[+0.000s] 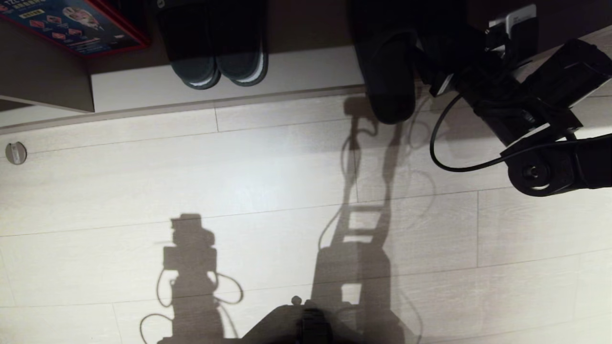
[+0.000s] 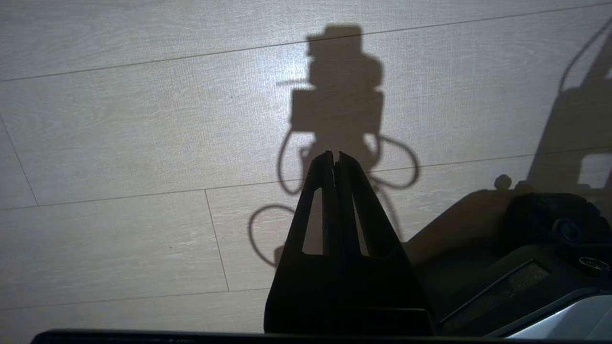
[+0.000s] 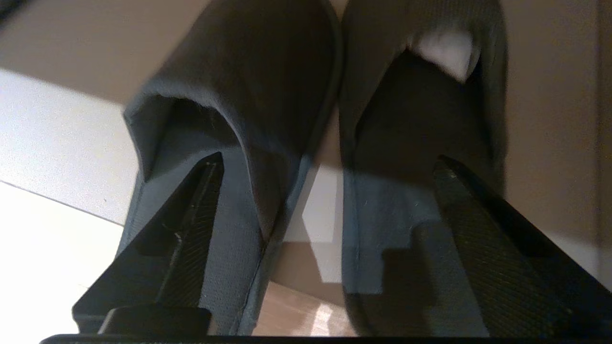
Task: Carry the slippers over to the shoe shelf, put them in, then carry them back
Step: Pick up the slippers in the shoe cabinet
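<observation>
Right pincer (image 3: 330, 167) stands spread wide, one fingertip (image 3: 210, 165) over the insole of one slipper and the other over the insole of its partner; neither finger clamps fabric, so nothing is gripped.

The slippers (image 3: 291, 95) lie side by side straight ahead of that pincer, toes pointing away from it into the shoe shelf (image 1: 224, 76), open heels toward it. Their long axis runs in line with the fingers, not across them. In the head view one slipper (image 1: 389, 81) shows with its heel overhanging the shelf's front lip above the floor (image 1: 287, 167), so the pair appears only part-way inside the compartment.

Judgement: any coming move turns on this alignment. A push along the long axis would seat the pair deeper; a regrasp would need the fingers closed across the two inner walls at the heel end.

A darker pair (image 1: 217, 52) occupies the shelf well to the robot's left.

Left pincer (image 2: 335, 155) is closed, parked over bare floor, well apart from the shelf; the right arm is the nearer one.
</observation>
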Tool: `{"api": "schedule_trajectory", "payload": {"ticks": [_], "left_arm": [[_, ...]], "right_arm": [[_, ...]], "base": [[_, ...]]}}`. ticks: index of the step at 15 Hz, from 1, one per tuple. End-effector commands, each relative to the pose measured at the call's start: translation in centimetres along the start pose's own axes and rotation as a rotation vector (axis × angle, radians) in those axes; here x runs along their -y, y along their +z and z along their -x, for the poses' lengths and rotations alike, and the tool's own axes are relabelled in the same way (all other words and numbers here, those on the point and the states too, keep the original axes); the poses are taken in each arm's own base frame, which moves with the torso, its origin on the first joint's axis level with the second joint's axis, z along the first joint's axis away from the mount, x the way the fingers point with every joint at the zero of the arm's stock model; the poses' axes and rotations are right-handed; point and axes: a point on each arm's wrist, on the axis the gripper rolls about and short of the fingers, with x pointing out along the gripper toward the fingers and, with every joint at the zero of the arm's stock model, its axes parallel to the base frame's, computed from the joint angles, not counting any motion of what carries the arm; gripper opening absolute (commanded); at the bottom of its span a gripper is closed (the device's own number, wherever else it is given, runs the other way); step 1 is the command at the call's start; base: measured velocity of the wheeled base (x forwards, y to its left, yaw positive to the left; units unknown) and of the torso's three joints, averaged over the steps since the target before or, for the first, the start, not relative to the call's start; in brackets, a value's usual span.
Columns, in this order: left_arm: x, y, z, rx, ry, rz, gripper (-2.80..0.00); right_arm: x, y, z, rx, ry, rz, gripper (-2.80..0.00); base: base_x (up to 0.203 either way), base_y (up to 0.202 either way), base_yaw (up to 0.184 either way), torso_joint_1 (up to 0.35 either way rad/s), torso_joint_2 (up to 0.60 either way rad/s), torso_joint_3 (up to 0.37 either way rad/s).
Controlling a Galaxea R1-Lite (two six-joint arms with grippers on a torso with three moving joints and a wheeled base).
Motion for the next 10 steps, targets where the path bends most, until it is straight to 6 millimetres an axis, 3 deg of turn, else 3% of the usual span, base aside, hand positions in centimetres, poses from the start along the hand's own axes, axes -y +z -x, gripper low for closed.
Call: {"api": "schedule_trajectory", "payload": {"ticks": [1, 6, 10], "left_arm": [[0.0, 0.0, 0.0, -0.001, 0.0, 0.0, -2.8], [0.0, 0.0, 0.0, -0.002, 0.0, 0.0, -2.8], [0.0, 0.0, 0.0, -0.001, 0.0, 0.0, -2.8]], "right_arm": [[-0.3, -0.9, -0.2, -0.01, 0.006, -0.003, 0.0], [0.4, 1.9, 0.5, 0.027, -0.006, 0.003, 0.0], [-0.8, 2.5, 1.8, -0.044, 0.056, -0.04, 0.0]], "base": [[0.0, 0.0, 0.0, 0.0, 0.0, 0.0], [0.0, 0.0, 0.0, 0.0, 0.0, 0.0], [0.0, 0.0, 0.0, 0.0, 0.0, 0.0]]}}
